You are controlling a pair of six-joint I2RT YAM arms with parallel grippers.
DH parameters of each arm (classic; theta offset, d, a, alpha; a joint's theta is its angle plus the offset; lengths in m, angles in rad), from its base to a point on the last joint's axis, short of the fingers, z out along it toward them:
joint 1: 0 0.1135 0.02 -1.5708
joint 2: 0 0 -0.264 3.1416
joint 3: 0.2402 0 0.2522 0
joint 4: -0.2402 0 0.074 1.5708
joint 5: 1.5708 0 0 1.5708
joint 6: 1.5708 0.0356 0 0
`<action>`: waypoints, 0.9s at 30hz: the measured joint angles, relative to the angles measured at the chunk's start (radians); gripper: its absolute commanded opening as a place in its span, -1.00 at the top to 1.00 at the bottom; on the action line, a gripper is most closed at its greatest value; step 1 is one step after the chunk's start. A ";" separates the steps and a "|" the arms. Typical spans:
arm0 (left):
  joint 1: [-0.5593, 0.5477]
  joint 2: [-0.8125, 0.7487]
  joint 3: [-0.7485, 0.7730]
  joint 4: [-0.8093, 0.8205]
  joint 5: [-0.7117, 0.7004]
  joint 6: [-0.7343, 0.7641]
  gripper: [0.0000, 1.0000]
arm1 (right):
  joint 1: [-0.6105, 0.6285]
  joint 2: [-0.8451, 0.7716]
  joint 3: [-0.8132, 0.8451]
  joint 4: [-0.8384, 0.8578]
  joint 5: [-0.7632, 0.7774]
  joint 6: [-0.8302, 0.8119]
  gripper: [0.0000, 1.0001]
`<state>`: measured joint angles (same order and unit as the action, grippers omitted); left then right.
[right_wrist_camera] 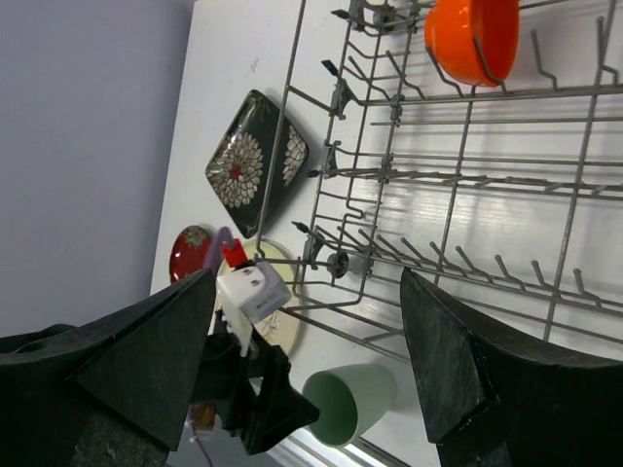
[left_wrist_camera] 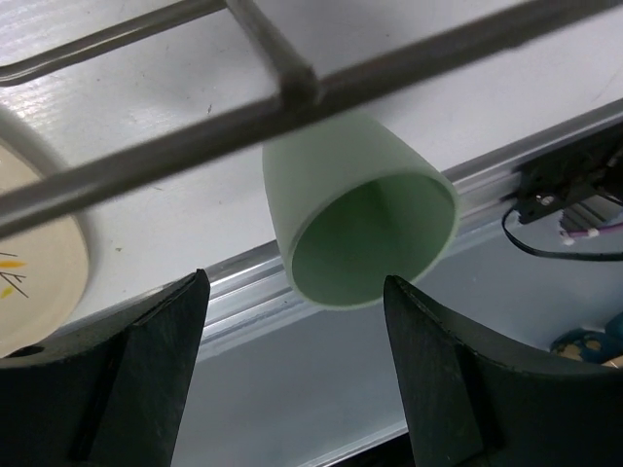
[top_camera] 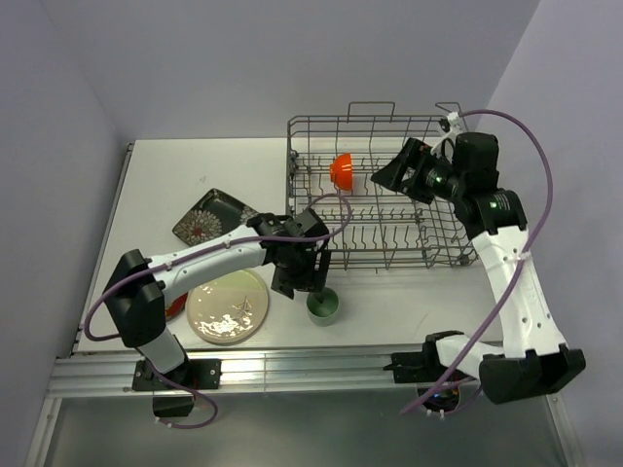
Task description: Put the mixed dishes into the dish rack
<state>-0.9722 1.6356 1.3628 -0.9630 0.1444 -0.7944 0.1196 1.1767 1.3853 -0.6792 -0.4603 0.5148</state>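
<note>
The pale green cup stands upright on the table in front of the dish rack. My left gripper is open just left of and above it. In the left wrist view the cup sits beyond my left gripper, untouched. The orange bowl lies in the rack's far left part. My right gripper is open and empty above the rack. The black square plate, the cream plate and the red plate lie on the table left of the rack.
A rack wire crosses close above the cup in the left wrist view. The table's metal front rail runs just in front of the cup. The red plate is mostly hidden under my left arm in the top view.
</note>
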 measured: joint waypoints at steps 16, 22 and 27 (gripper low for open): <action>-0.047 0.037 -0.105 0.046 -0.106 -0.043 0.21 | 0.056 -0.071 -0.004 -0.085 0.112 -0.034 -0.68; -0.049 0.035 -0.121 0.079 -0.117 -0.059 0.67 | 0.072 -0.059 0.006 -0.095 0.129 -0.041 -0.67; -0.053 0.025 -0.130 0.093 -0.116 -0.057 1.00 | 0.081 -0.051 0.009 -0.101 0.135 -0.041 -0.68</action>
<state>-1.0256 1.6604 1.2324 -0.8703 0.0280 -0.8516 0.2005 1.1252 1.3941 -0.7799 -0.3248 0.4736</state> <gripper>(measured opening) 0.049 0.835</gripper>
